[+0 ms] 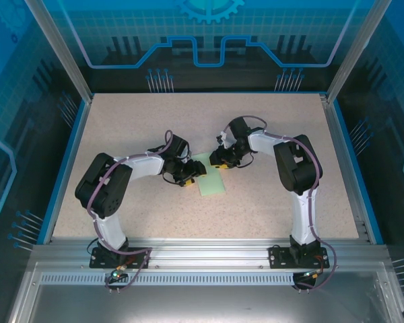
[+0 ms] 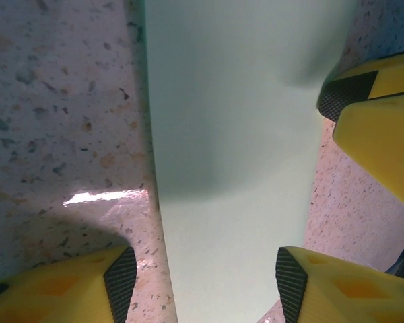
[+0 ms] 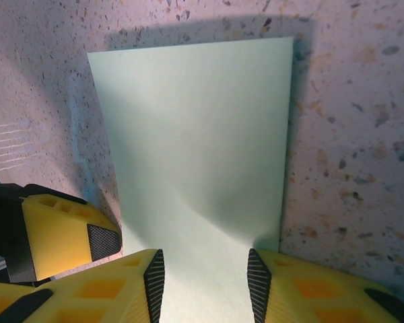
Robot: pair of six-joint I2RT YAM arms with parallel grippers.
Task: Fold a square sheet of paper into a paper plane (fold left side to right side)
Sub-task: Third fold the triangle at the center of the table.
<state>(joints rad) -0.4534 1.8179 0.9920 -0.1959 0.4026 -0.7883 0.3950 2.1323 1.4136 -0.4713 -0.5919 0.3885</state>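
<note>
Your left gripper (image 1: 188, 175) is spread open, its jaws on either side of the mint-green sheet of paper (image 1: 212, 182), which lies flat at the table (image 1: 289, 121) centre. Your right gripper (image 1: 219, 161), also unclenched, straddles the sheet's far end, probably to steady it.

sheet of paper (image 3: 195, 148): thin, smooth, matt mint-green paper. table (image 2: 54, 134): speckled stone-look top, slightly glossy, with a glare streak. fingers (image 2: 350, 296): yellow matt plastic. pads (image 3: 153, 282): black, finely textured. near rail (image 1: 202, 252): brushed metal.
</note>
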